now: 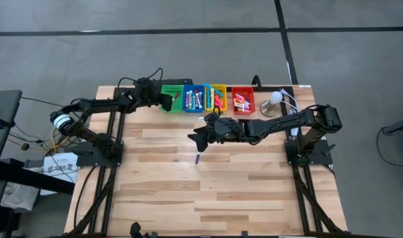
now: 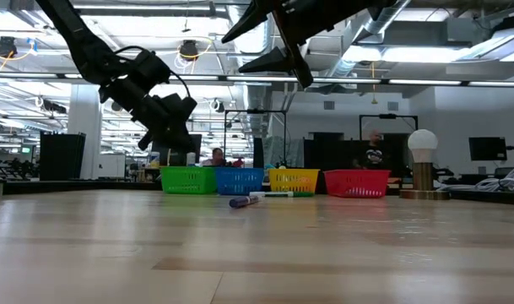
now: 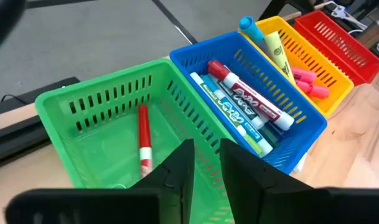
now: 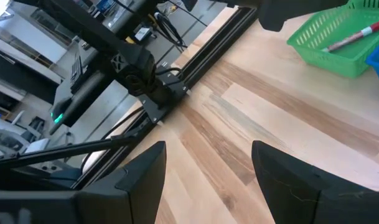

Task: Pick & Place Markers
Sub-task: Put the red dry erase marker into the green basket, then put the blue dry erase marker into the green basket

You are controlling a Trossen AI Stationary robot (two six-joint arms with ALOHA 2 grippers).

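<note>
My left gripper (image 3: 206, 180) hangs over the near wall of the green bin (image 3: 108, 118) with its fingers a little apart and nothing between them. A red marker (image 3: 144, 140) lies on that bin's floor. The blue bin (image 3: 251, 93), yellow bin (image 3: 301, 62) and red bin (image 3: 345, 43) beside it hold several markers. A purple marker (image 1: 197, 158) lies on the table. My right gripper (image 1: 196, 135) hovers open above the table just beyond it, nothing between its fingers (image 4: 145, 177).
The four bins stand in a row at the table's far edge (image 1: 208, 99). A white globe on a metal base (image 1: 274, 102) and some cables stand right of the red bin. Bare wood (image 1: 208, 198) fills the near half of the table.
</note>
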